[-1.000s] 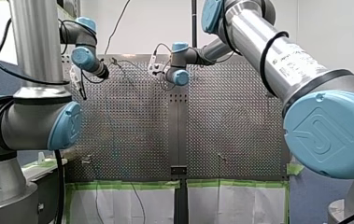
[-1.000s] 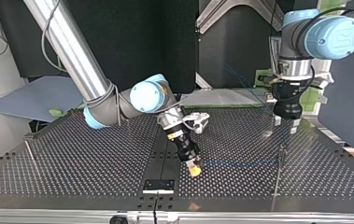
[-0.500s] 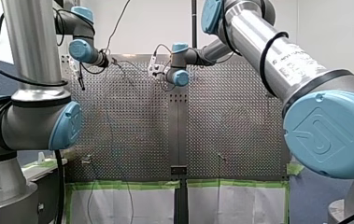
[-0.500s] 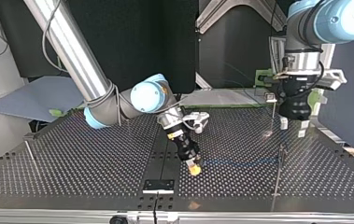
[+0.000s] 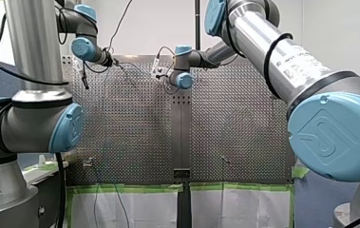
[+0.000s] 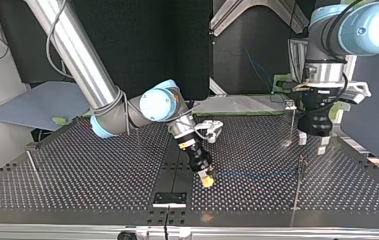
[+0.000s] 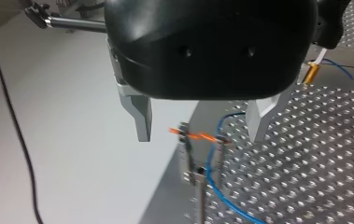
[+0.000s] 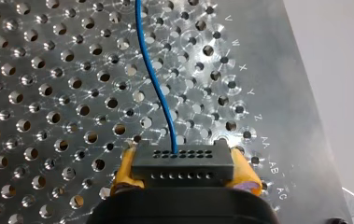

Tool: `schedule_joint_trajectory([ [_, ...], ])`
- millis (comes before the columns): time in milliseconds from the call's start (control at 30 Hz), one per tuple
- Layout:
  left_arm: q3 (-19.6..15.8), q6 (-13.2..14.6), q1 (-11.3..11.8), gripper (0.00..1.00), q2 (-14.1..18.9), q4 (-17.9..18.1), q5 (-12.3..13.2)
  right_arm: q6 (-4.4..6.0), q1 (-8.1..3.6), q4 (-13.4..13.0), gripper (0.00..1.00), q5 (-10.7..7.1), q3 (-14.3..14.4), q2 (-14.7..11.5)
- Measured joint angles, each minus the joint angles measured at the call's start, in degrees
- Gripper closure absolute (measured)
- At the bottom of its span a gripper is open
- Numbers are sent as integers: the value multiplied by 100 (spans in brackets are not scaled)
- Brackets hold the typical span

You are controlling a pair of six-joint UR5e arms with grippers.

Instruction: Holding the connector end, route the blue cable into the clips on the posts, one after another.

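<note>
My right gripper (image 8: 184,179) has its yellow pads (image 8: 124,169) shut on the black connector (image 8: 182,162). The blue cable (image 8: 155,79) leaves the connector and runs ahead over the perforated plate. In the top view my right gripper (image 6: 207,180) sits low near the table's middle, and the cable (image 6: 257,174) lies from it toward a thin post (image 6: 301,172). My left gripper (image 7: 200,126) hangs open above a post's clip (image 7: 198,140) with orange tips, and the cable (image 7: 216,186) passes by that clip. In the top view my left gripper (image 6: 313,142) stands at the right, beside a taller post (image 6: 294,116).
Another thin post (image 6: 32,162) stands at the top view's left edge. A black bracket (image 6: 169,198) is bolted at the table's near edge in the top view. In the front view two short posts (image 5: 88,163) (image 5: 223,160) stand near the table's front edge.
My left gripper moved rightward in the top view, turned about its wrist and rose a little. My right gripper with the connector stayed still.
</note>
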Motion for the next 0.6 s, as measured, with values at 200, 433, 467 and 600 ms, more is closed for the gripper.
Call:
schedule_joint_trajectory([
  [200, 25, 111, -30, 0, -53, -352, -184, -2, -4, -2, 100, 1, 0, 24],
  [433, 28, 187, -59, 0, 10, -413, -210, -2, -5, -12, 100, 1, -1, 47],
  [467, 32, 186, -60, 0, 18, -395, -188, -2, -7, -12, 100, 0, -1, 50],
  [600, 91, 176, -65, 0, 33, -348, -98, -2, -13, -13, 100, 0, -1, 60],
])
